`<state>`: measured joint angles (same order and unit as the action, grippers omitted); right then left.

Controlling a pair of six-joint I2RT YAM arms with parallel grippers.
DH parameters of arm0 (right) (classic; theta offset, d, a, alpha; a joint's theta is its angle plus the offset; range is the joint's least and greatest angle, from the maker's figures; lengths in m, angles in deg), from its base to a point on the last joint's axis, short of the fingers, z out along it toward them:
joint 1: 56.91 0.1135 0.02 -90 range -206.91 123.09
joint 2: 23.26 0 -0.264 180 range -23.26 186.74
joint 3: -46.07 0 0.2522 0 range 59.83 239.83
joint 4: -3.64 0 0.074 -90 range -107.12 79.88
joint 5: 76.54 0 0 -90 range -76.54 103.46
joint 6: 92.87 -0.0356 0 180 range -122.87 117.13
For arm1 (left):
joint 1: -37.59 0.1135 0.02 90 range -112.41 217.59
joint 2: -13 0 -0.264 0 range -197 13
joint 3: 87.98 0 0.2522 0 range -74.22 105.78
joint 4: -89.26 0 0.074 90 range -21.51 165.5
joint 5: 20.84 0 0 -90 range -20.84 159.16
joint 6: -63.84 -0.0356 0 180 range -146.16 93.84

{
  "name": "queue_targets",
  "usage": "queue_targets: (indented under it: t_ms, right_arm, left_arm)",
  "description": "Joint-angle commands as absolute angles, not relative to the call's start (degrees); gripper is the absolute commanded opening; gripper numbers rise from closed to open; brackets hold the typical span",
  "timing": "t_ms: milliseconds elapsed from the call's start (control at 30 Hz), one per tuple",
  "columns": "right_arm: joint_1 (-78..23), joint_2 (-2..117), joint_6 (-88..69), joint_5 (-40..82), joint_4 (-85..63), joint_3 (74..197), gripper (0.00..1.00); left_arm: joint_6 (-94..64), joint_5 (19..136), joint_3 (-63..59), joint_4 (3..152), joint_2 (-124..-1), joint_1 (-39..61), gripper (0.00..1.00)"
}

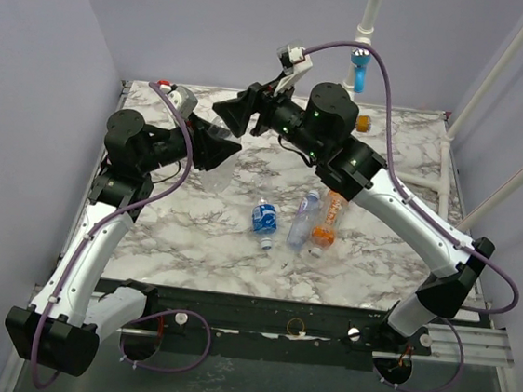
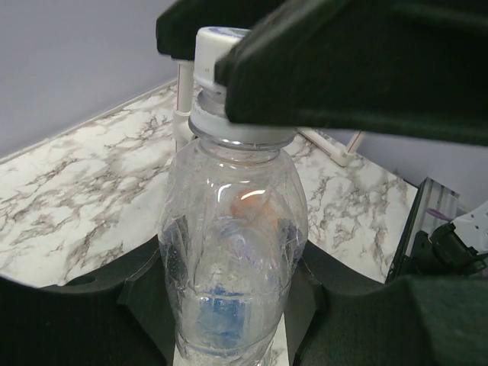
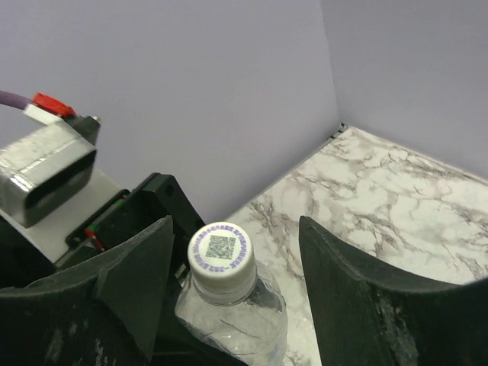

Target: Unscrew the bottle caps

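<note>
My left gripper [image 1: 212,146] is shut on the clear unlabelled bottle [image 1: 217,133] and holds it above the table at the back left. In the left wrist view the gripper [image 2: 232,305] clasps the middle of the bottle [image 2: 232,221]. The bottle's white cap [image 2: 217,49] is on. My right gripper [image 1: 235,114] is open, and its jaws stand on either side of the cap [image 3: 221,255] without touching it; the left finger is the nearer. The dark-blue-labelled bottle [image 1: 264,217], the slim bottle [image 1: 305,216] and the orange bottle [image 1: 327,219] lie on the table.
A white pipe with a blue fitting [image 1: 357,70] stands at the back, with an orange fitting [image 1: 363,124] near it. White frame tubes [image 1: 451,169] run along the right edge. Purple walls close the back and left.
</note>
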<state>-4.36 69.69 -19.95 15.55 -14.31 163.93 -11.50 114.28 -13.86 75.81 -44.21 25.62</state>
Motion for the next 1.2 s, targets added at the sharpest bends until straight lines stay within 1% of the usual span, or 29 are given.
queue_targets:
  t_ms: [0,33,100,233,500,633,700,800,967,1100,1167]
  right_arm:
    - [-4.0,71.0,-20.3,15.6,-16.9,165.8,0.67]
    - [-4.0,71.0,-20.4,15.9,-16.7,165.8,0.64]
    - [-4.0,71.1,-20.7,16.3,-16.4,165.7,0.57]
    - [-4.0,70.9,-21.0,17.0,-15.3,164.9,0.4]
    - [-4.0,69.7,-20.7,20.4,-12.8,162.9,0.21]
    - [-4.0,67.6,-19.5,23.8,-8.9,160.0,0.06]
    - [-4.1,65.7,-18.1,27.9,-5.9,157.1,0.01]
    - [-4.2,62.4,-16.8,33.3,-2.1,153.1,0.01]
    - [-5.2,58.1,-17.9,48.0,4.9,147.4,0.01]
    - [-5.4,57.9,-19.4,58.1,8.2,146.0,0.01]
    - [-5.4,58.4,-19.9,60.6,8.6,146.0,0.01]
  left_arm:
    - [-12.8,111.7,-14.0,75.6,-43.2,25.8,0.07]
    - [-12.8,111.7,-14.0,75.6,-43.2,25.8,0.07]
    - [-12.6,111.7,-14.1,75.6,-43.2,25.7,0.07]
    - [-12.5,112.1,-14.3,75.6,-43.2,25.7,0.07]
    - [-13.0,114.0,-14.9,75.6,-43.1,25.5,0.07]
    - [-12.3,116.7,-14.9,74.3,-43.2,25.5,0.08]
    - [-11.0,119.8,-14.6,74.3,-43.2,25.5,0.08]
    - [-7.6,126.2,-13.8,74.3,-43.7,25.4,0.08]
    - [0.0,137.3,-12.1,75.2,-45.2,25.2,0.09]
    - [2.6,140.0,-11.9,75.2,-45.1,24.7,0.1]
    - [3.0,140.6,-11.8,76.8,-45.0,24.5,0.1]
